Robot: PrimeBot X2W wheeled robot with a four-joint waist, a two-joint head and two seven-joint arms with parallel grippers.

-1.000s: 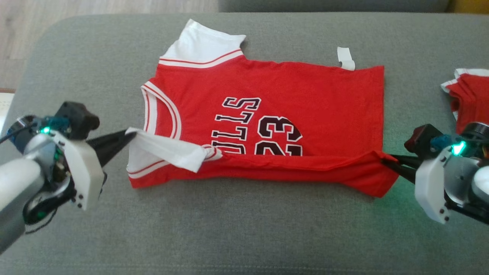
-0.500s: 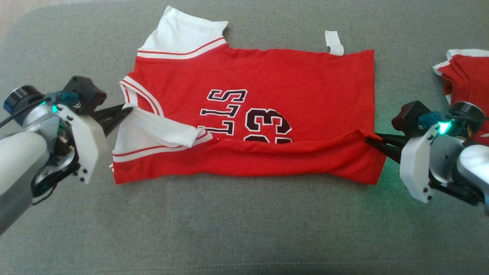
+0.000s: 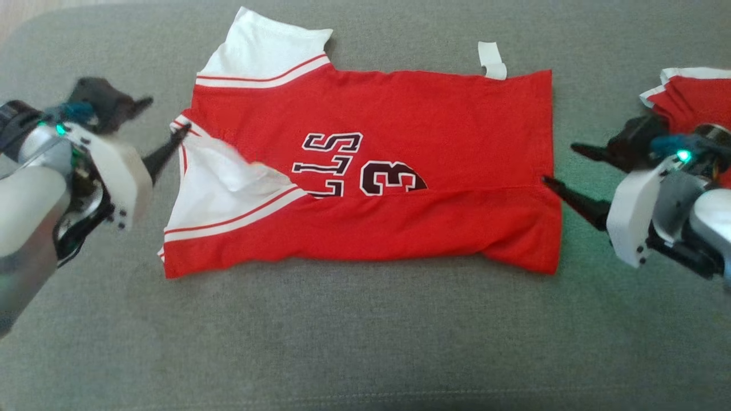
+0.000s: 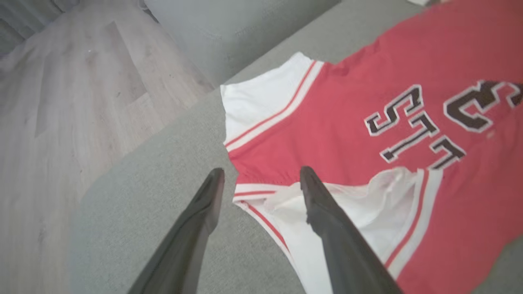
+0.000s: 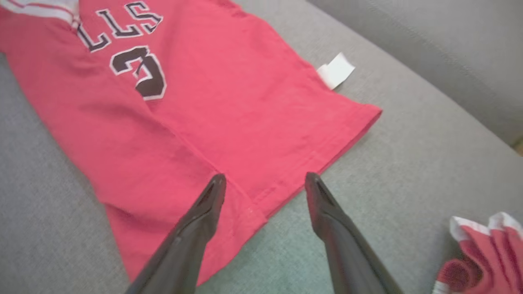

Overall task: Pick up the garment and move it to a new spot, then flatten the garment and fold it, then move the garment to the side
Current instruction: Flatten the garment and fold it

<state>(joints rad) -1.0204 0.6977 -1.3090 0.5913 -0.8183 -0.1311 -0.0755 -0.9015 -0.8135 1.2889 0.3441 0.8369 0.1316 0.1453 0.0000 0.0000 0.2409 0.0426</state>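
Garment (image 3: pixel 371 171): red jersey lying spread on the grey cushion (image 3: pixel 365 354), collar end to the left, hem to the right; the near long edge is turned over toward the far side, so the flap hides the lower part of the print (image 3: pixel 354 168); the near white sleeve (image 3: pixel 228 188) lies folded in on top.

Left gripper (image 3: pixel 167 114): claw wide, nothing between the fingers; one tip at the neckline, the other out over bare cushion. Right gripper (image 3: pixel 559 164): claw wide too, holding nothing; one tip at the hem where the fold line ends, the other off the cloth.

Step in hand, as I read it: first lengthwise fold laid, cloth let go. To do it well: draw both claws outward and up, away from the ends, so no tip snags the neckline or hem; check the flap, which looks rumpled near the right corner, and smooth it before taking the far edge, far sleeve and white tag (image 3: pixel 492 60) inward.

Containers: none here; the jersey rests straight on the cushion; a second red garment (image 3: pixel 694 94) lies apart at the far right.
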